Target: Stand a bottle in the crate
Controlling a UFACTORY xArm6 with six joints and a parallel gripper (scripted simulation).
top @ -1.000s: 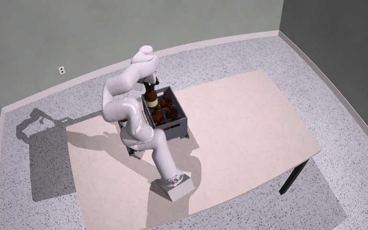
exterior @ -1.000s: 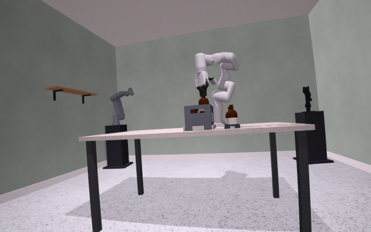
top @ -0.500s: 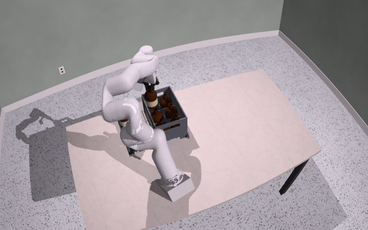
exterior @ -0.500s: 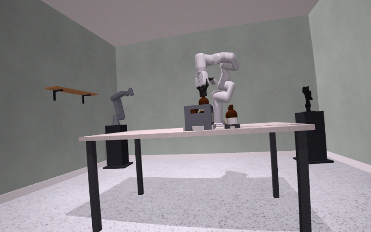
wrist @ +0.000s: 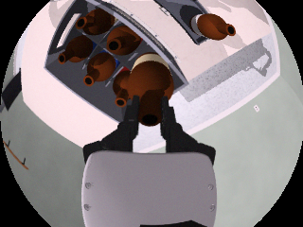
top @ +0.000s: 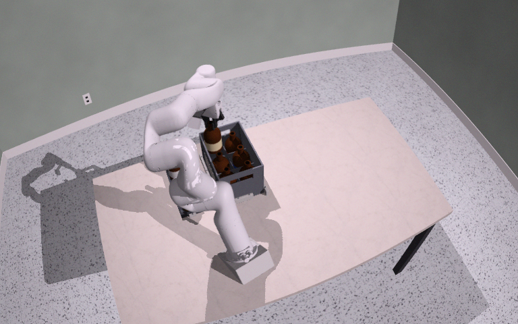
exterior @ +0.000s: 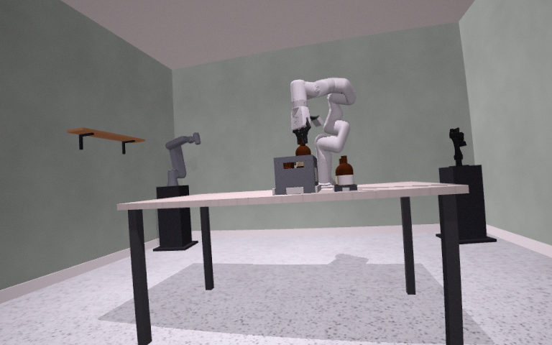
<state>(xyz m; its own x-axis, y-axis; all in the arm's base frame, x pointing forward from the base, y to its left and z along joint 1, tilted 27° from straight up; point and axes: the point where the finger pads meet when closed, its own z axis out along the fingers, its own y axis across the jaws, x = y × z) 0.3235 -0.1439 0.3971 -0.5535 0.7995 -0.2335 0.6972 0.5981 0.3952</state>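
The bottle stands partly down in the crate, its shoulders above the rim. The gripper, partly open, grips its neck. Its label is cream; no writing is legible. In the wrist view, another bottle stands at one o'clock.

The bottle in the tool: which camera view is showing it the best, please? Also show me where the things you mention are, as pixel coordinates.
The wrist view shows the bottle point(top: 212, 134) point(exterior: 302, 150) point(wrist: 151, 82) best: close up, its neck between both fingers of the tool point(top: 211, 123) point(exterior: 301, 141) point(wrist: 150, 104). The top view shows its shoulder and cream label. The exterior view shows its shoulder above the crate point(top: 249, 183) point(exterior: 287, 181) point(wrist: 56, 75).
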